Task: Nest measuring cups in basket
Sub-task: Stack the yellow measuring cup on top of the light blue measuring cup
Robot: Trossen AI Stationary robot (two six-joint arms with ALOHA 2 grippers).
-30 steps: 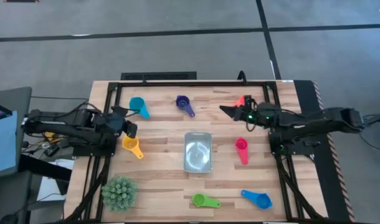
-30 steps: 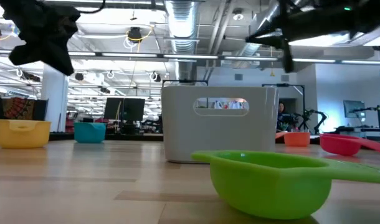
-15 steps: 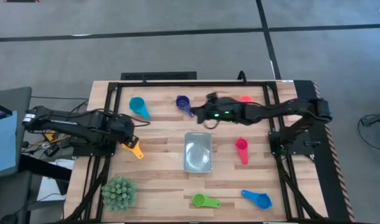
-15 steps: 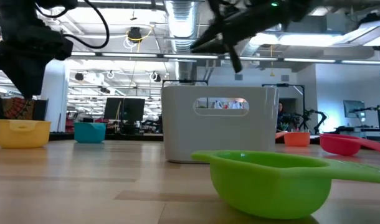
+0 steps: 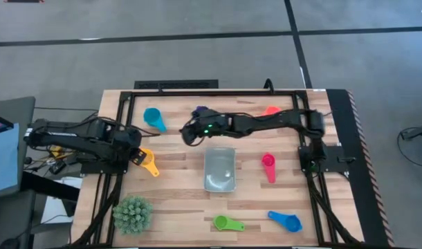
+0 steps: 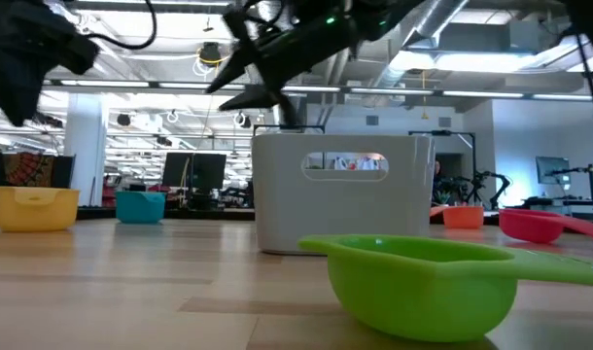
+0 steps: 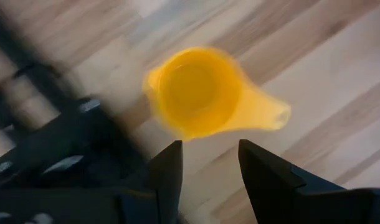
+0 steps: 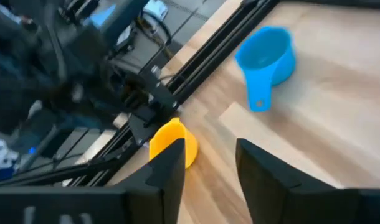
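Yellow cup [image 7: 199, 93] just beyond parted left fingers [image 7: 171, 171], seemingly untouched.

Table [image 5: 176, 207] pale wood with plank stripes, black frame [image 5: 176, 92]. Basket [image 5: 219, 169] pale grey. Cups: teal [image 5: 153, 118], purple [image 5: 199, 111], orange [image 5: 271, 110], yellow [image 5: 147, 162], pink [image 5: 268, 167], green [image 5: 227, 223], blue [image 5: 286, 220]. Plant ball [image 5: 133, 214] green. Arms dark.

You had a wooden table [image 5: 176, 200] carrying the grey basket [image 5: 219, 169], seven scattered cups and a spiky green plant ball [image 5: 133, 214] near its front left corner.
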